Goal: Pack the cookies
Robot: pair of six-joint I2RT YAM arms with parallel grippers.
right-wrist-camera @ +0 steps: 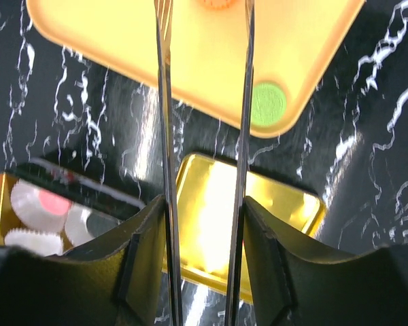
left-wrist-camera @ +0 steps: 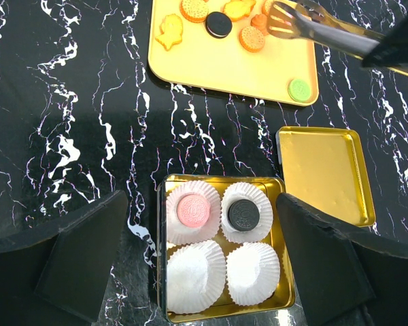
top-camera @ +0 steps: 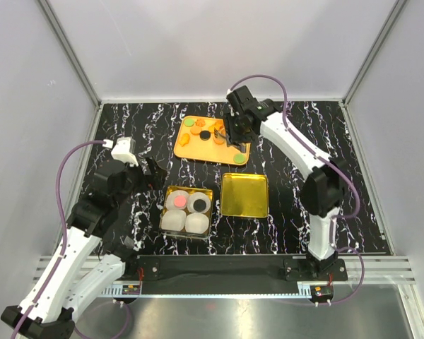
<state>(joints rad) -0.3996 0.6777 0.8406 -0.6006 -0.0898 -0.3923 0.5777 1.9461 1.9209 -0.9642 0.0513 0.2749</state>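
Observation:
Several cookies lie on an orange tray: orange ones, a black one and a green one near its corner. My right gripper is shut on metal tongs. The tongs' arms stand apart, their tips over the orange cookies. A gold tin holds paper cups. One cup holds a pink cookie, one a black cookie, and two cups are empty. My left gripper is open and empty above the table near the tin.
The tin's gold lid lies open side up to the right of the tin, also in the right wrist view. The table top is black marble with grey walls round it. The green cookie sits by the tray's near right corner.

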